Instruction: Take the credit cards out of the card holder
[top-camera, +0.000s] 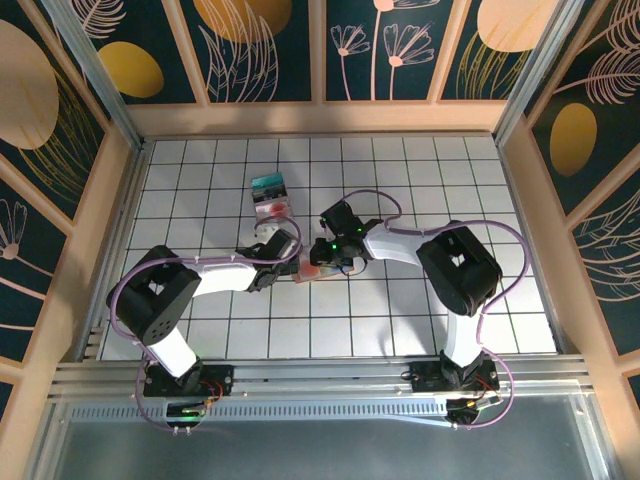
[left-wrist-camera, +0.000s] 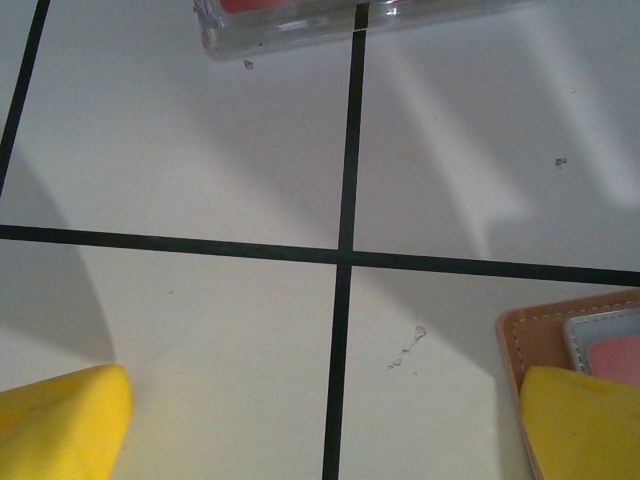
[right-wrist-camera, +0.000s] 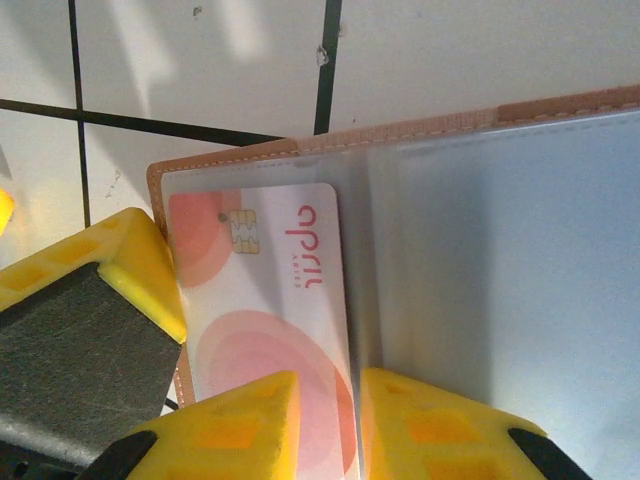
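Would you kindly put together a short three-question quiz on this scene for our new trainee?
1. True or false: the left gripper stands wide open.
2. The chip card between the right gripper's fingertips is: A teal, B pink-and-white, C black.
3. In the left wrist view, which object's corner lies under the left gripper's yellow finger at the lower right?
Key: 1 true; 2 B; 3 the card holder.
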